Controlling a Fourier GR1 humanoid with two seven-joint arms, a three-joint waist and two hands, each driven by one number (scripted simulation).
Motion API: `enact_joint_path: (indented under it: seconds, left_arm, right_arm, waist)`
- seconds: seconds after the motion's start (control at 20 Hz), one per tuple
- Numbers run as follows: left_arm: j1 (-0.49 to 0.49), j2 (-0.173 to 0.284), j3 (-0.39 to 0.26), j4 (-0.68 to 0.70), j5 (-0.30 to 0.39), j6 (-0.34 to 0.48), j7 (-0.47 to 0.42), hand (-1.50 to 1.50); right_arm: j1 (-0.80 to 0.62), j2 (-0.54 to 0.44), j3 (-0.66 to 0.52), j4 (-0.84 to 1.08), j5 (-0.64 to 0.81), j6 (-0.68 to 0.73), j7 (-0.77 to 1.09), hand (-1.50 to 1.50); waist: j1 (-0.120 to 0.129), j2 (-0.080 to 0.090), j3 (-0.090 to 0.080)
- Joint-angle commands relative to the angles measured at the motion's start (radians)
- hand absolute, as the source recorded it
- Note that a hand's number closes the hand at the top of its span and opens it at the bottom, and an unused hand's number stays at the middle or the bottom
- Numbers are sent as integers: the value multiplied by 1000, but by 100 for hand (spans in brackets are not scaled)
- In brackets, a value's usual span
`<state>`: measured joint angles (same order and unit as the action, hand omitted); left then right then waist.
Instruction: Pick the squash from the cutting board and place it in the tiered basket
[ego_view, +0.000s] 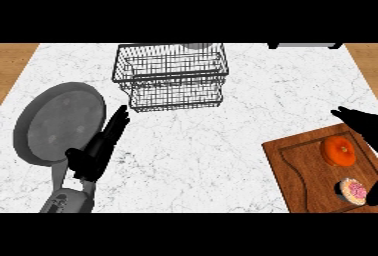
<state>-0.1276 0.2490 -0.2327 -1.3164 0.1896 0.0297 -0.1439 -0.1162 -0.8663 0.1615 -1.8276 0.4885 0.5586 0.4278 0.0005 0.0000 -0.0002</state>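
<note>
Squash (339, 150): orange and rounded, lying on my cutting board (299, 167) at the right of the surface (214, 150), toward the board's far right part.
Its axis: from above it reads slightly taller than wide, so I judge the long axis runs roughly near-to-far; I cannot tell which end carries the stem.
Right hand (359, 121): just beyond the squash, at the board's far right corner. My fingers are straight and together, pinching nothing.
Left hand (103, 142): resting beside the grey pan (59, 122) at the left, fingers straight and relaxed, holding nothing.
Tiered basket (171, 75): wire, at the far middle of the surface, well apart from the board.
Neighbour: a small pink-topped item (354, 190) sits on the board nearer me than the squash.
Step in hand: reaching to grasp, I judge.
Doing it well: bring my palm down over the squash, curl fingers and thumb across its narrower width, and stay off the pink-topped item.
</note>
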Motion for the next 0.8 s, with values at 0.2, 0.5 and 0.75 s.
enact_joint_path:
  seconds: [0.2,0.5,0.75]
  left_arm:
    - [-5,-17,49,-24,-27,-29,34,0]
    - [-8,-25,77,-74,-44,-57,96,0]
    - [-23,-49,97,-13,-78,-55,45,0]
  right_arm:
    - [44,116,-13,131,134,-19,-102,-150]
    - [-6,180,-31,278,261,-64,-195,-150]
    - [48,185,-73,373,313,-137,-293,-150]
  waist:
    - [-1,0,0]
    - [2,0,0]
    - [-2,0,0]
